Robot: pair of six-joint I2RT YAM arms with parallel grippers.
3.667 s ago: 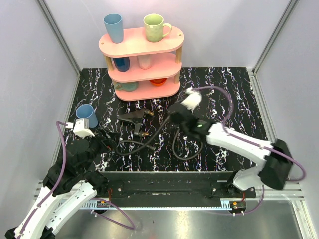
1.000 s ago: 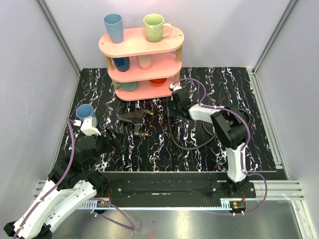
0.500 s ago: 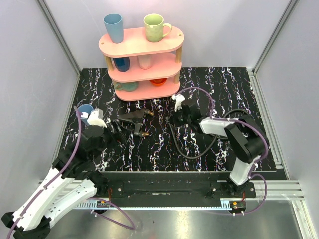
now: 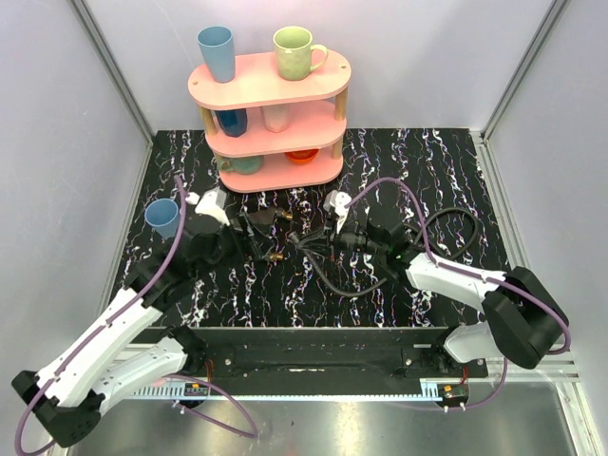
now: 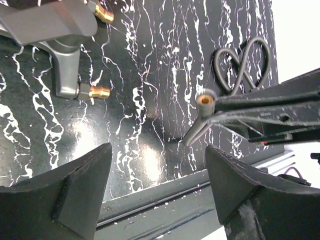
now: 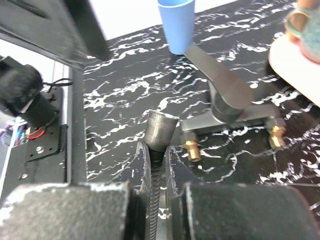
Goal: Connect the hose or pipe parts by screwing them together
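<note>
Both arms have swung inward; right gripper [image 6: 156,150] clamps the hose [image 6: 161,129] end, left gripper [image 5: 157,150] stands open near the nozzle [image 5: 55,25]. Grip the nozzle firmly and align threads squarely before turning.

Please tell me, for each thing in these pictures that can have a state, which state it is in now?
Hose: gripped just below its end fitting, end raised, not yet joined.
Right hand: shut on the hose.
Nozzle piece: lying on the table, free, brass ends bare.
Left hand: open, empty.
Blue cup: standing upright on the table.
</note>
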